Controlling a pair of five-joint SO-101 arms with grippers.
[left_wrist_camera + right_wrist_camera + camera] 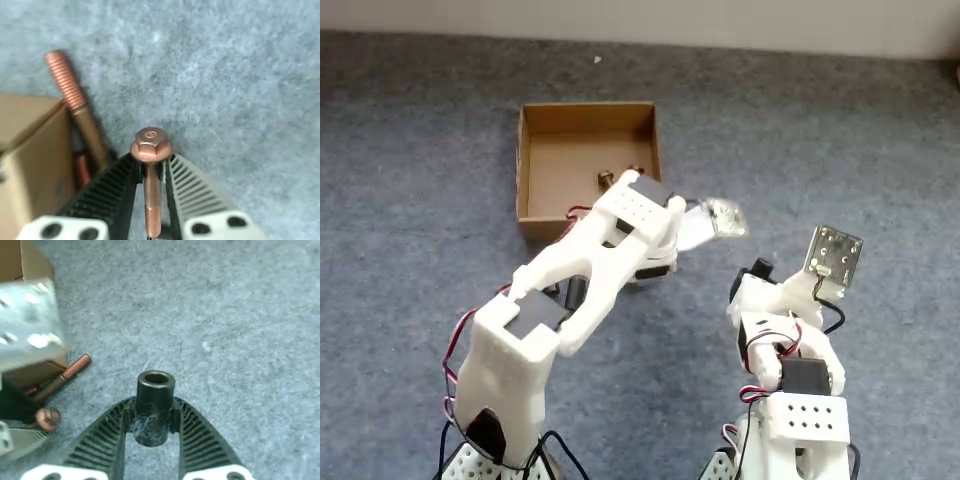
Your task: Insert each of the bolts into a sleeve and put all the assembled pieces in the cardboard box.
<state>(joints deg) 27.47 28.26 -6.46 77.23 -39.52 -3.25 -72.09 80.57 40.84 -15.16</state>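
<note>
My left gripper is shut on a copper bolt, its hex head standing above the fingertips. It hangs over the carpet just off the cardboard box, near the front right corner. A second copper bolt lies on the carpet against the box wall. My right gripper is shut on a black sleeve, held with its bore open. From there the lying bolt and the held bolt's head show a short way off. Something copper-coloured lies inside the box.
Grey carpet covers the table. A shiny metal plate sits over the right arm's wrist and another at the left arm's tip. Open carpet lies to the right of both arms and behind the box.
</note>
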